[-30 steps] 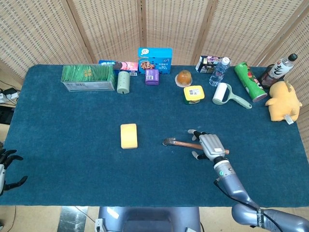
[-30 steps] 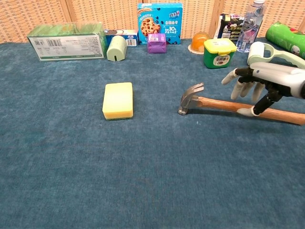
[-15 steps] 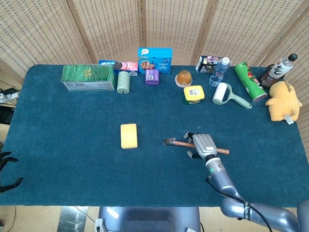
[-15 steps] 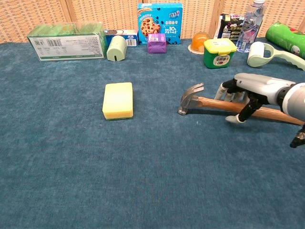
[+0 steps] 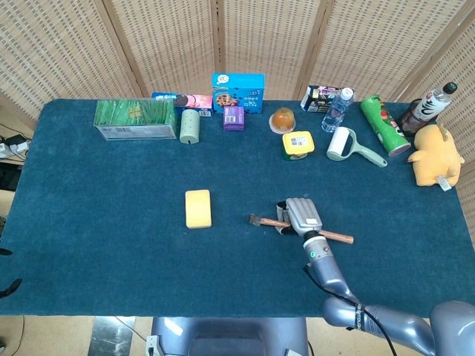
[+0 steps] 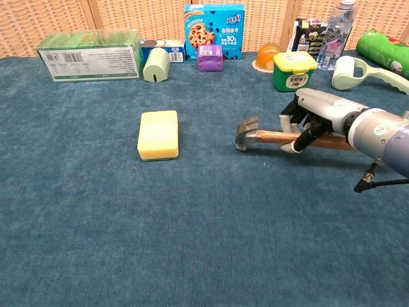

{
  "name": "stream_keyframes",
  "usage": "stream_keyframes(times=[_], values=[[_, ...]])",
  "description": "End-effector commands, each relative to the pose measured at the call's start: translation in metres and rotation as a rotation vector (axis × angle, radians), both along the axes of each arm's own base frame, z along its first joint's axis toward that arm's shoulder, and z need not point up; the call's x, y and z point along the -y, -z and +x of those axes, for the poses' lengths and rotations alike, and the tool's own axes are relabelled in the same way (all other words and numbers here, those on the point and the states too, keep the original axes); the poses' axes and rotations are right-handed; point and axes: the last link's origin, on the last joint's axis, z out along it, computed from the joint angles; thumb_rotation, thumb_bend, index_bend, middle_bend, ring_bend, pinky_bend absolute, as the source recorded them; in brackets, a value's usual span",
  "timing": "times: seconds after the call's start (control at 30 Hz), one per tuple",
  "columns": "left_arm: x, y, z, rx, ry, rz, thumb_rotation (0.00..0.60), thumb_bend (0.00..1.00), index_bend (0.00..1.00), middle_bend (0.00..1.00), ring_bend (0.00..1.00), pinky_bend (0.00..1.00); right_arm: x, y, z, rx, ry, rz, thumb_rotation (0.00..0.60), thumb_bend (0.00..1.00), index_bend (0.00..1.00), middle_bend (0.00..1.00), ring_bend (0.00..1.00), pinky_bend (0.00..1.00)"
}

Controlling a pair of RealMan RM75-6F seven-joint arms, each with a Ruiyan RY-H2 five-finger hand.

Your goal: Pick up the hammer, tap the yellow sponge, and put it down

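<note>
On the blue table [image 5: 89, 193], going left to right, the yellow sponge [image 5: 198, 208] lies flat by itself, its long side running away from the robot; there is one sponge. To its right, well apart from it, lies the one hammer [image 5: 297, 225], on the cloth with its long axis across the table: the metal head points left toward the sponge and the wooden handle runs off to the right. The right hand [image 5: 300, 216] sits over the handle just behind the head, fingers curled down around the wood in the chest view, so it appears to be grasping the hammer, which does not look lifted off the cloth yet. The sponge lies to the left of this hand, roughly along the line the handle already follows, so the tap seems to call for a lift and a carry leftward with no need to turn the tool much. The right hand is plainly the nearer one; of the left hand, only dark tips show at the far left edge of the head view, too little to tell whether it is released or clenched. Along the far edge stand boxes, bottles, a green can and a lint roller [image 5: 346, 144], all clear of the path.
</note>
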Motion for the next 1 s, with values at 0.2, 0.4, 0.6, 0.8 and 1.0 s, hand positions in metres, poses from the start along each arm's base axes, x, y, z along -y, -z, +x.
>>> stream_keyframes(times=[0.2, 0.4, 0.6, 0.8, 1.0], values=[[-0.001, 0.001, 0.001, 0.002, 0.010, -0.004, 0.600, 0.22, 0.33, 0.18, 0.07, 0.13, 0.002, -0.021, 0.018, 0.320, 0.043, 0.019, 0.600, 0.38, 0.86, 1.00, 1.00, 1.00], [-0.003, 0.003, 0.004, 0.001, 0.023, -0.011, 0.600, 0.22, 0.33, 0.18, 0.07, 0.13, 0.004, -0.023, 0.034, 0.464, 0.124, 0.150, 0.600, 0.37, 0.86, 1.00, 1.00, 1.00], [-0.004, 0.003, 0.005, -0.003, 0.022, -0.012, 0.600, 0.22, 0.33, 0.18, 0.07, 0.13, 0.008, -0.018, 0.058, 0.520, 0.128, 0.232, 0.600, 0.37, 0.86, 1.00, 1.00, 1.00], [-0.002, 0.000, 0.001, -0.010, 0.000, -0.012, 0.600, 0.22, 0.33, 0.18, 0.07, 0.13, 0.013, -0.007, 0.088, 0.582, 0.122, 0.312, 0.600, 0.37, 0.86, 1.00, 1.00, 1.00], [-0.001, -0.001, -0.004, -0.014, -0.019, -0.012, 0.600, 0.22, 0.33, 0.18, 0.07, 0.13, 0.019, 0.004, 0.101, 0.566, 0.100, 0.308, 0.600, 0.37, 0.86, 1.00, 1.00, 1.00]])
